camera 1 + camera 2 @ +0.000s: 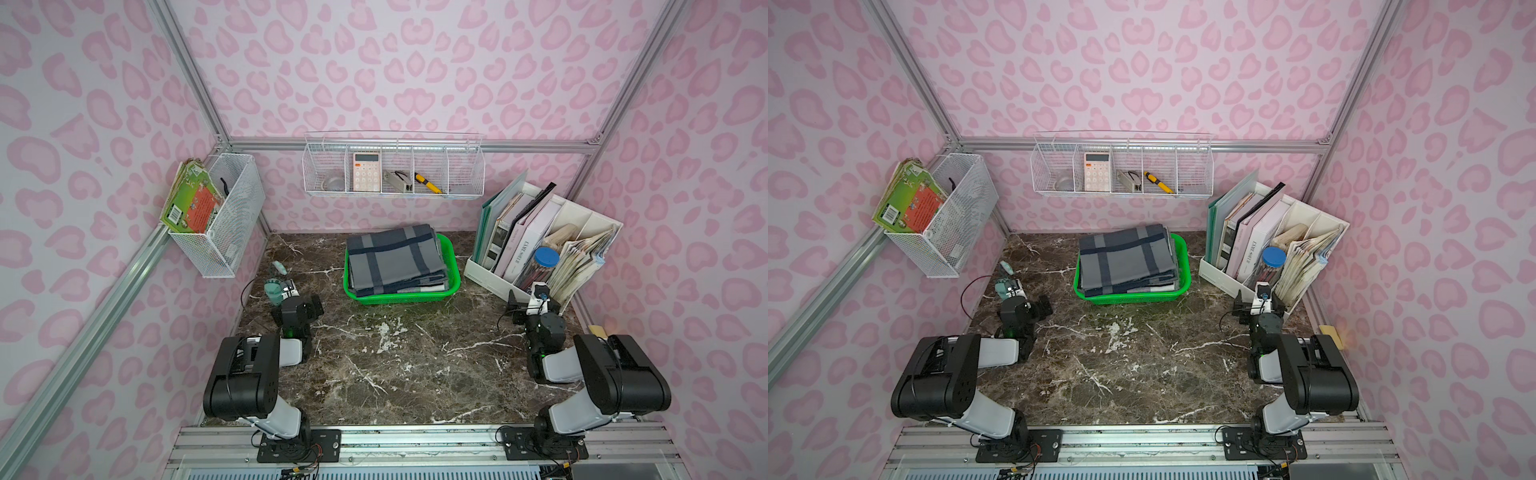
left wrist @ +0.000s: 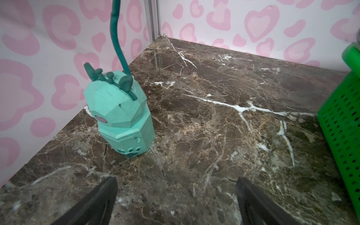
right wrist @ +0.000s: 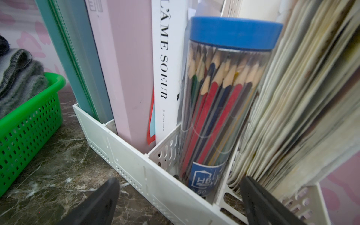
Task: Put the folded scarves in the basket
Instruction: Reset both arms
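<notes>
The folded scarf (image 1: 395, 259) (image 1: 1127, 259), grey with dark blue stripes, lies inside the bright green basket (image 1: 399, 297) (image 1: 1129, 296) at the back middle of the marble table. It fills most of the basket and rises above the rim. My left gripper (image 2: 176, 194) hovers open over bare marble, left of the basket (image 2: 342, 126), holding nothing. Open and empty too, my right gripper (image 3: 180, 194) faces the white file organizer, right of the basket (image 3: 29, 120), where a scarf (image 3: 19, 78) edge shows.
A teal toy (image 2: 120, 116) with a cord stands just ahead of the left gripper by the left wall. The white file organizer (image 1: 540, 241) holds books, papers and a blue-lidded pencil jar (image 3: 224, 97). White wire baskets (image 1: 392, 166) (image 1: 224, 212) hang on the walls.
</notes>
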`<state>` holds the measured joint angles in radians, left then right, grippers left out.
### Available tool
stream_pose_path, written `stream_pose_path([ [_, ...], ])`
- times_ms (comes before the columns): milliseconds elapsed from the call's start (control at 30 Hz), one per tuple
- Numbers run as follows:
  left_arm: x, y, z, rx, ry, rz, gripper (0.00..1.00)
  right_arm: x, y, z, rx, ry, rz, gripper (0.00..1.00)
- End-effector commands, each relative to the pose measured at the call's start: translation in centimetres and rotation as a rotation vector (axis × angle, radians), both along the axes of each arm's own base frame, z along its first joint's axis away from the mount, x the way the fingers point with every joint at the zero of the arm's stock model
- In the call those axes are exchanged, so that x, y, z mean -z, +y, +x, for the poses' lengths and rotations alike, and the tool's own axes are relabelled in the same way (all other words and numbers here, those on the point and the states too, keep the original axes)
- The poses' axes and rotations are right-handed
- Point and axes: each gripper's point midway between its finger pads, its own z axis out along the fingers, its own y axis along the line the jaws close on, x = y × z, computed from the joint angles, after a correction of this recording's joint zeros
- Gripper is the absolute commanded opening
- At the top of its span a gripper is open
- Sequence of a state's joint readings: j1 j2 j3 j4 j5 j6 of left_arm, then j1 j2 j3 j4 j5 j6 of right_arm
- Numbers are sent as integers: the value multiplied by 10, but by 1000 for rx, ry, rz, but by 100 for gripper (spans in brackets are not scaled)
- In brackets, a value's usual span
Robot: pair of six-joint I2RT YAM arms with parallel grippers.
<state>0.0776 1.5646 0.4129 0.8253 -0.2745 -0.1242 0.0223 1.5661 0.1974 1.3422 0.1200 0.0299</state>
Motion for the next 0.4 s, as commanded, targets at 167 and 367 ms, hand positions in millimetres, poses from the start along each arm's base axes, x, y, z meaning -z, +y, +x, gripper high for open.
stream_pose_path([
  [167, -7, 0, 4, 4, -31, -1, 99, -7, 1, 1, -5, -31, 5, 99],
  [367, -7, 0, 4, 4, -31, -1, 99, -8, 1, 0, -5, -33, 3, 99],
])
